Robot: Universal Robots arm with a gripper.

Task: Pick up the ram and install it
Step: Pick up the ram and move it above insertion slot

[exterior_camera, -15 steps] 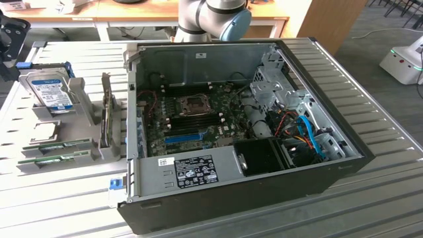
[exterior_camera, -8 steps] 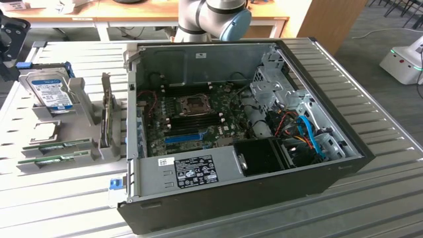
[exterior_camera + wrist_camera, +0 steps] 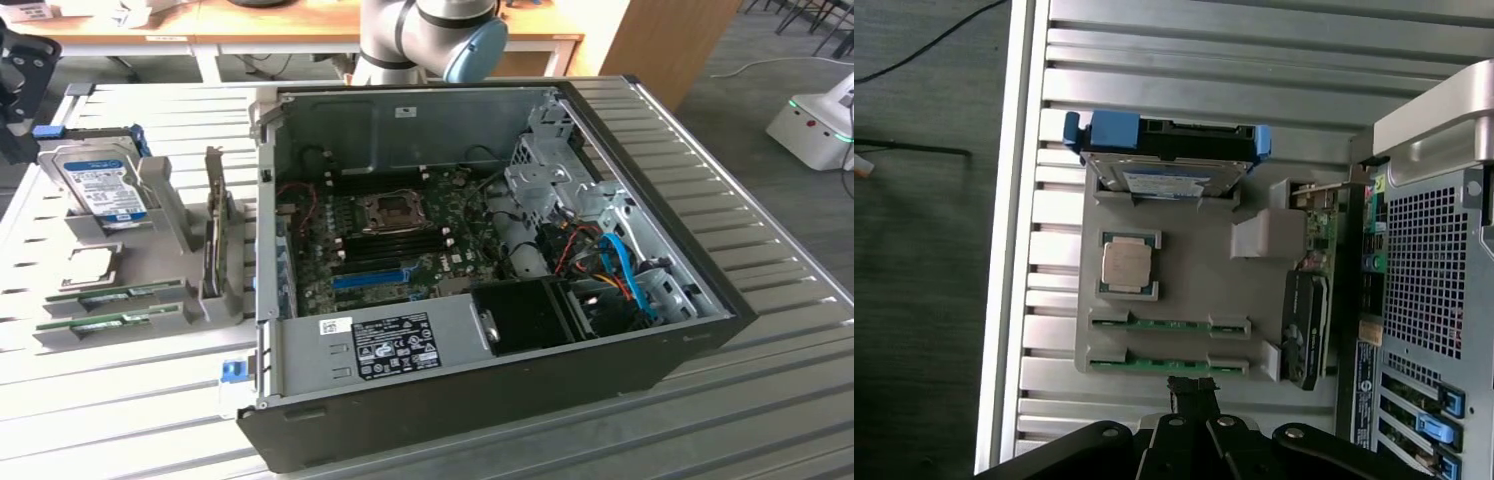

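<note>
robotics lab: robot arm (image 3: 424,42), opened pc case (image 3: 534,405)

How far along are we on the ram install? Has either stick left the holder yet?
Nothing is done yet: the first ram stick and the second ram stick both lie in the grey holder, outside the computer case. In hand: nothing; the gripper is shut and empty, above the holder's edge by the second ram stick. Left: the pick itself and the seating on the motherboard.
</note>
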